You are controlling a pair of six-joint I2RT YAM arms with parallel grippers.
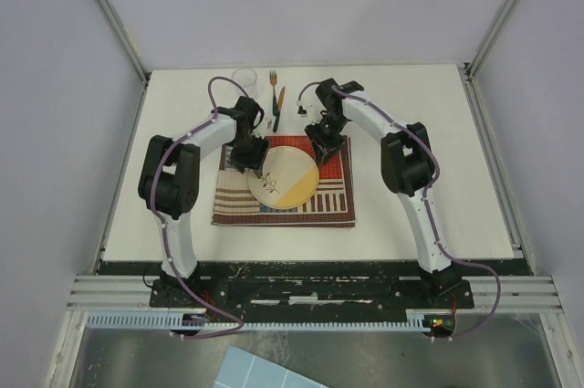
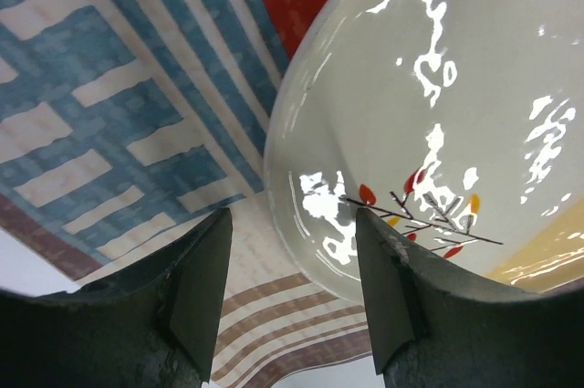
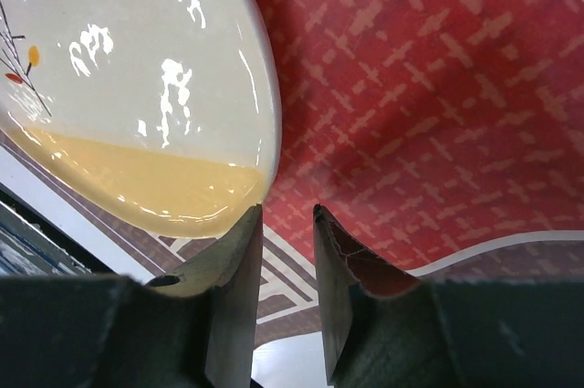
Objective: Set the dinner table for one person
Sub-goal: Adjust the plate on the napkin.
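A cream plate (image 1: 287,178) with a yellow wedge and a twig pattern lies on the striped patchwork placemat (image 1: 333,204) on the white dinner table (image 1: 429,187). My left gripper (image 1: 248,162) hovers at the plate's left rim. In the left wrist view it (image 2: 292,219) is open, and the rim of the plate (image 2: 438,87) runs between its fingers over the placemat (image 2: 109,114). My right gripper (image 1: 325,149) is at the plate's far right rim. In the right wrist view it (image 3: 286,213) is narrowly open and empty, beside the plate (image 3: 137,68), over the red patch of the placemat (image 3: 438,87).
A clear glass (image 1: 245,79), a fork (image 1: 272,87) and a knife (image 1: 279,107) lie on the table behind the placemat. Metal frame rails border the table.
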